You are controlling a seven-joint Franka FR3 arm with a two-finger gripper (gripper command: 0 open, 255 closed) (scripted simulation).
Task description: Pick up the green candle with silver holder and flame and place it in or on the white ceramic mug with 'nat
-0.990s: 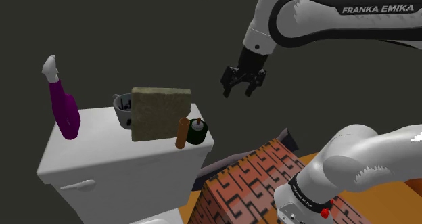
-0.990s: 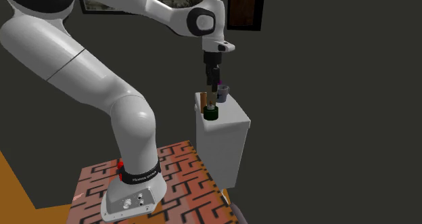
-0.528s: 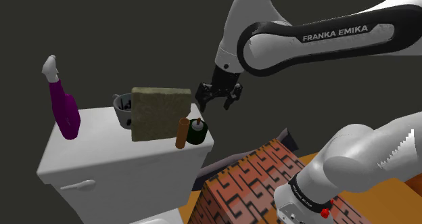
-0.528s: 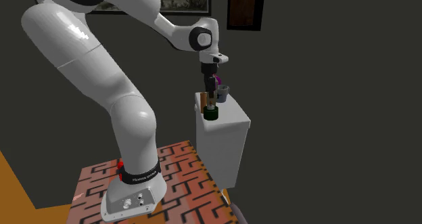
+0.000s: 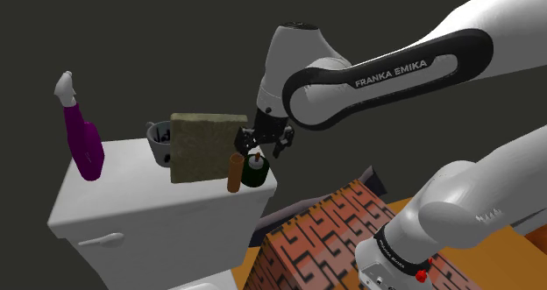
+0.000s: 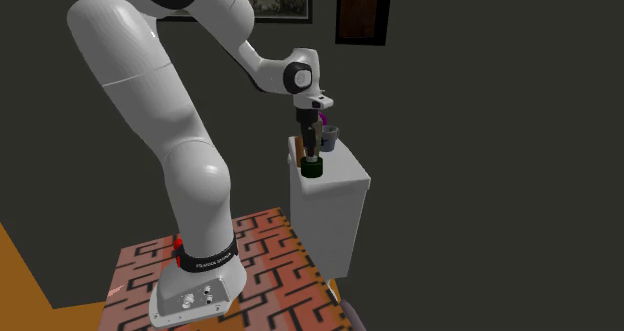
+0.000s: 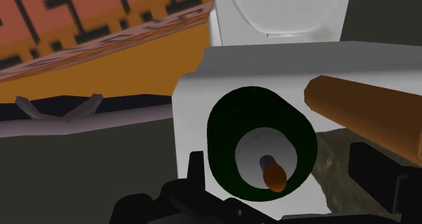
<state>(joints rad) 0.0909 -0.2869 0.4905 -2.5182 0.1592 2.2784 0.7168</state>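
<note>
The white arm [image 5: 386, 69] is seen reaching from its stand [image 5: 316, 236] — a box patterned in brick-red with black maze lines — out over a white cistern [image 5: 149, 205], on whose lid all the smaller things are set. An olive, rough-faced square slab [image 5: 206, 146] is stood upright near the middle of the cistern lid. A purple spray bottle [image 5: 85, 148] with a white trigger head is placed at the lid's end farthest from the stand. A pale grey mug [image 5: 159, 139] is set at the back of the lid, partly hidden behind the slab. A brown cylinder [image 5: 235, 173] is stood upright at the lid's stand-side end, just beside the slab.

The dark green candle [image 5: 256, 171] is found at the stand-side corner of the cistern lid, just beside the brown cylinder. In the wrist view the candle [image 7: 260, 145] is shown from above — a green ring with a silvery inside and an orange flame. The black gripper [image 5: 263, 146] is held directly above it, close over the cistern lid. Its jaws are spread apart, one finger [image 7: 196, 165] on each side of the candle, and nothing is grasped.
</note>
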